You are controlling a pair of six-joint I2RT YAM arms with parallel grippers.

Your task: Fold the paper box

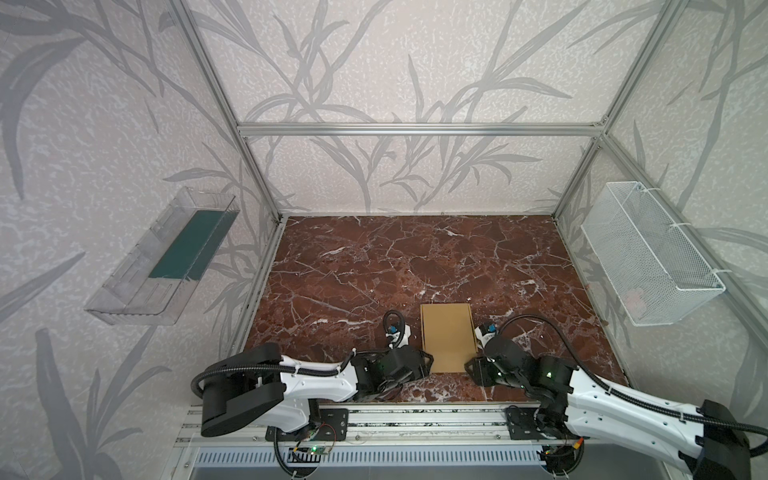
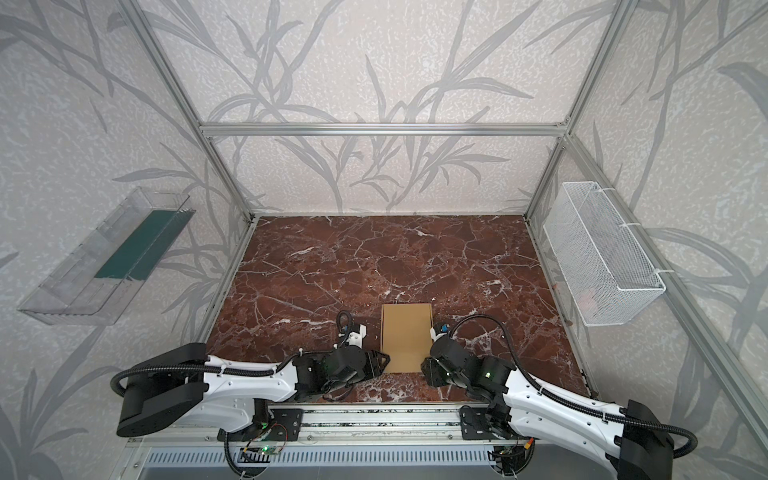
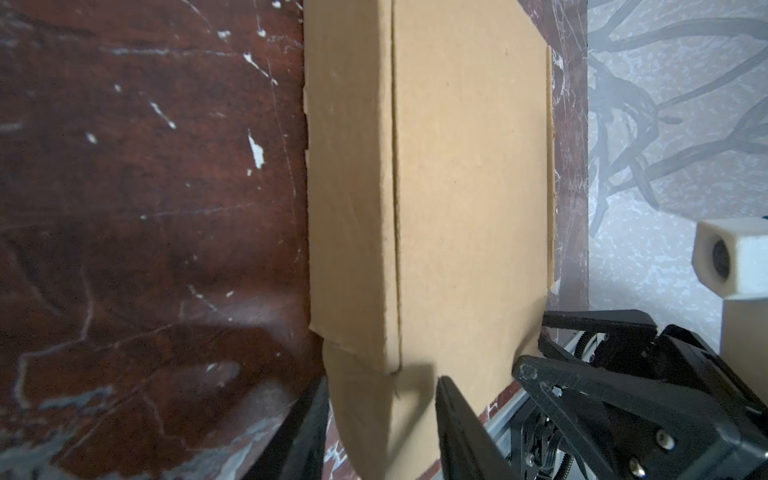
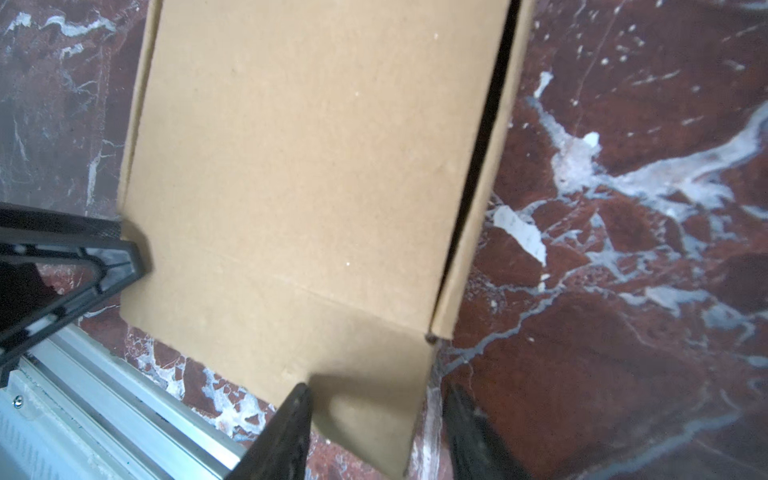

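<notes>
Paper box point(image 1: 448, 336) sits flat near the front edge of the marble table point(image 1: 374, 257), between the two arms. Looks mostly done imo: walls up, lid down. What's left is the front flap point(image 4: 365, 415), which sticks out toward the rail point(image 1: 415, 419), untucked. Left gripper point(image 3: 382, 386) and right gripper point(image 4: 378, 390) each straddle a corner of it, jaws half spread, not clamping anything as far as I can see.

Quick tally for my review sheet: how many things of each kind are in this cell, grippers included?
Tan cardboard paper box: 1
Clear plastic wall bin: 1
White wire-mesh wall basket: 1
Left gripper, right gripper (black, parallel-jaw): 2
Total: 5
</notes>
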